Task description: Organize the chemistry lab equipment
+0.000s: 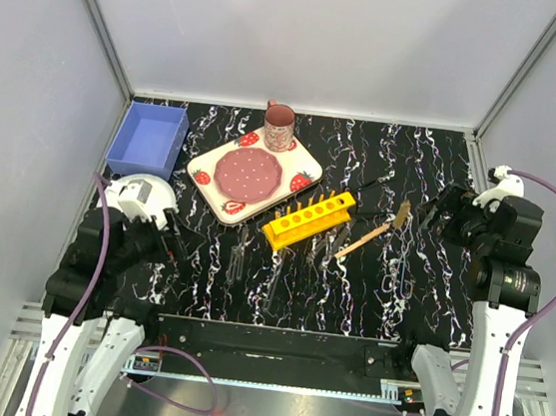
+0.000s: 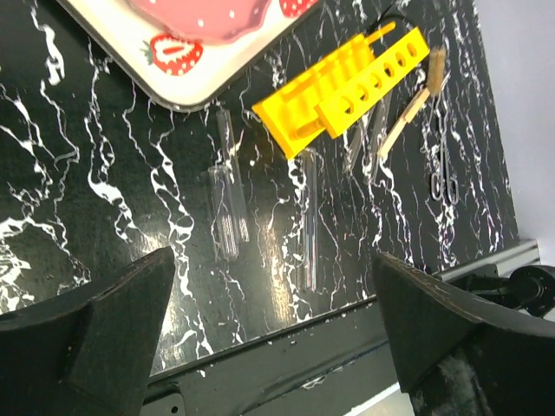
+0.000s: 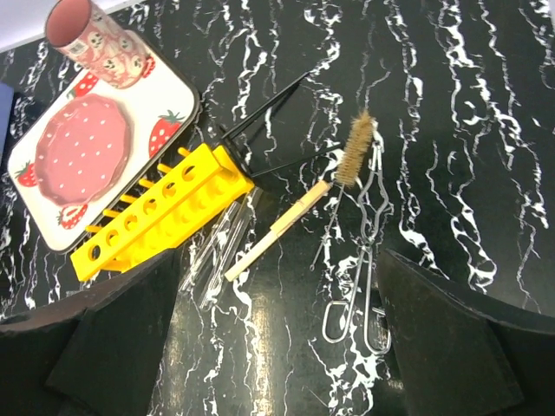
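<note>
Both grippers are wide open and holding nothing: the left gripper [image 2: 273,260] hangs over the black white-veined table [image 1: 385,150], and the right gripper [image 3: 277,260] hovers over the far side of the pile. The yellow plastic test-tube rack with its row of round holes [image 1: 309,220] sits mid-table, just beside the near edge of the strawberry-patterned plate [image 1: 298,160], with the pink mug [image 1: 278,126] behind. Thin clear tubes [image 2: 230,204] lie flat on the table in front of the rack. The wooden-handled bristle brush [image 3: 299,212], the wire metal tongs [image 3: 360,251] and the slim dark metal tools [image 3: 264,108] are scattered to its right. Nothing looks sorted yet, so I'd call this the approach to a first pick. My guess is left goes for a tube, which means dropping low, squaring the fingers across it and pinching gently, since it'll roll. No brand, label or readable writing anywhere, just the strawberry print.
</note>
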